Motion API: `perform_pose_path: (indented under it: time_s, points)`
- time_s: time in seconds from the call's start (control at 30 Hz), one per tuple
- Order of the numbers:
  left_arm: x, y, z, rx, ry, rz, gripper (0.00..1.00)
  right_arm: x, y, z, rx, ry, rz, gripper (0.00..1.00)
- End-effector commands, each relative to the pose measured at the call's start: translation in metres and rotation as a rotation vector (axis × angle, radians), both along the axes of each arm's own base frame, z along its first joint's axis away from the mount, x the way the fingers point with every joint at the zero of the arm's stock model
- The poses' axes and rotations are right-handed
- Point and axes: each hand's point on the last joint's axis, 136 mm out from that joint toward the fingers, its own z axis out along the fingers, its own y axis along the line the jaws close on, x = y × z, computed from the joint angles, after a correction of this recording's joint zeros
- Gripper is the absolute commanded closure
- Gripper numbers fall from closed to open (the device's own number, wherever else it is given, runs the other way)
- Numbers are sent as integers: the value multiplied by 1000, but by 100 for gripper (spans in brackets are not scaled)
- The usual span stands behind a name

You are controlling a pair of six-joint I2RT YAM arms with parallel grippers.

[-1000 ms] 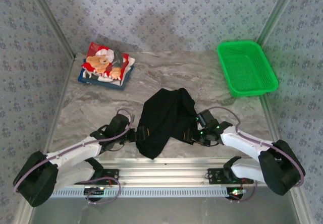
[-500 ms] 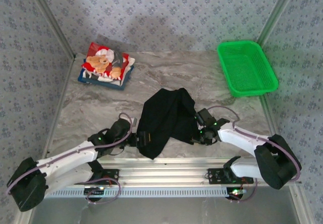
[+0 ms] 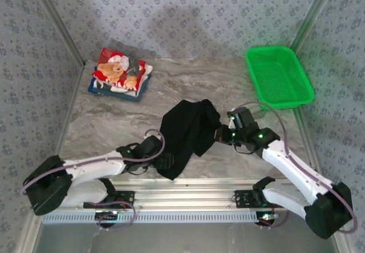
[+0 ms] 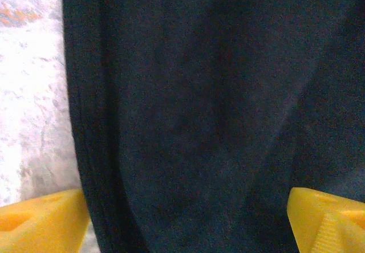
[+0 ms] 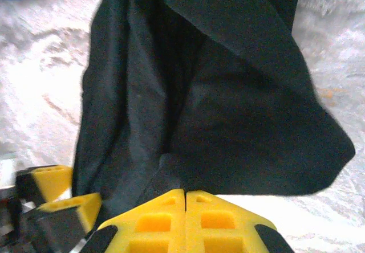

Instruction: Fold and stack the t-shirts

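Right gripper [image 5: 184, 195] had just pinched shut on the right edge of the large crumpled black cloth t-shirt [image 3: 188, 132], mid-desk [image 3: 114, 129]. Left gripper [image 4: 182, 219] stayed wide, straddling cloth. Spreading for the fold probably starts.

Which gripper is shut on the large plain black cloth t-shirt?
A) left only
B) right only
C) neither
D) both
B: the right gripper is closed on a fold of the large plain black cloth t-shirt; the left gripper stands wide open astride it.
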Motion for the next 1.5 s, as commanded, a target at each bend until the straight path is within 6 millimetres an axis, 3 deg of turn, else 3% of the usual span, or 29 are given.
perform_pose_path:
  time_s: [0.0, 0.07, 0.17, 0.23, 0.3, 0.47, 0.6, 0.73, 0.83, 0.97, 1.17, 1.37, 1.47]
  points:
    - [20, -22, 6, -45, -49, 18, 11, -15, -19, 23, -19, 1, 7, 100]
    - [27, -21, -2, -15, -51, 38, 17, -15, -30, 39, -10, -14, -24, 100]
    - [40, -14, -17, 13, -39, 88, 53, -15, -43, 62, -10, -61, -25, 100]
    - [51, -5, -21, 29, -49, 125, 82, -15, -49, 75, 1, -79, -35, 100]
    - [62, 6, -20, 38, -60, 165, 100, -15, -55, 83, 4, -90, -43, 100]
    - [88, 26, 16, -27, -129, 221, 100, -18, -73, 84, -17, -75, -78, 100]
    - [107, 54, 60, -85, -181, 259, 100, -30, -93, 59, -78, -19, -124, 100]
    - [117, 80, 94, -150, -211, 281, 100, -41, -97, 26, -63, 40, -148, 100]
    - [122, 92, 114, -205, -222, 287, 100, -41, -97, 17, -42, 51, -175, 100]
    - [130, 103, 142, -279, -247, 314, 100, -40, -105, 19, -79, 39, -206, 100]
    - [142, 113, 191, -336, -322, 350, 100, -27, -119, 41, -110, -50, -272, 100]
    - [154, 126, 234, -377, -389, 379, 99, -2, -128, 84, -145, -172, -288, 100]
    - [161, 132, 263, -396, -423, 376, 99, 15, -133, 114, -160, -237, -293, 100]
